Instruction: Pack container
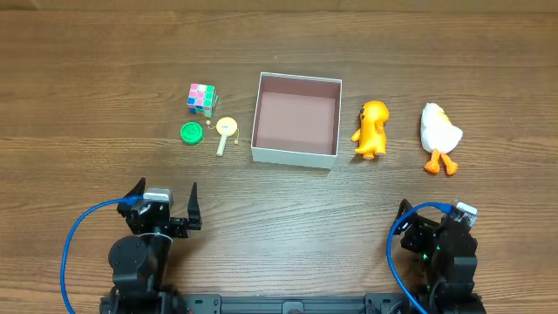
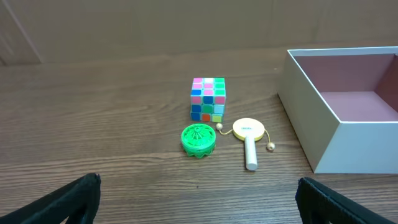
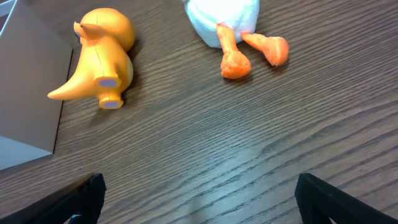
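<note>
- Overhead: the square, shallow white container (image 1: 295,120) with a pinkish-brown inside sits in the middle of the dark wooden desk (image 1: 279,209), and nothing is in it. Toys lie on both sides of it. The left pincer (image 1: 166,199) and right pincer (image 1: 433,220) hang near the desk's front edge, well apart from everything. Packing looks not yet begun, so the step in hand is choosing and reaching for a first toy.
- Left wrist: the left pincer's fingers (image 2: 62,202) stand wide apart with nothing between them. Ahead lie a multicoloured puzzle cube (image 2: 208,98), a round green ridged disc (image 2: 198,140) and a small yellow rattle drum on a white handle (image 2: 249,140), all close together. The container's wall is to their right.
- Right wrist: this pincer is also spread and empty. An orange-yellow plastic figure (image 3: 102,59) lies on its side just beside the container's corner. A white plush bird with orange feet (image 3: 227,18) lies further right. The next move likely calls for one arm to advance, descend over the nearest toy and straddle it before closing.
</note>
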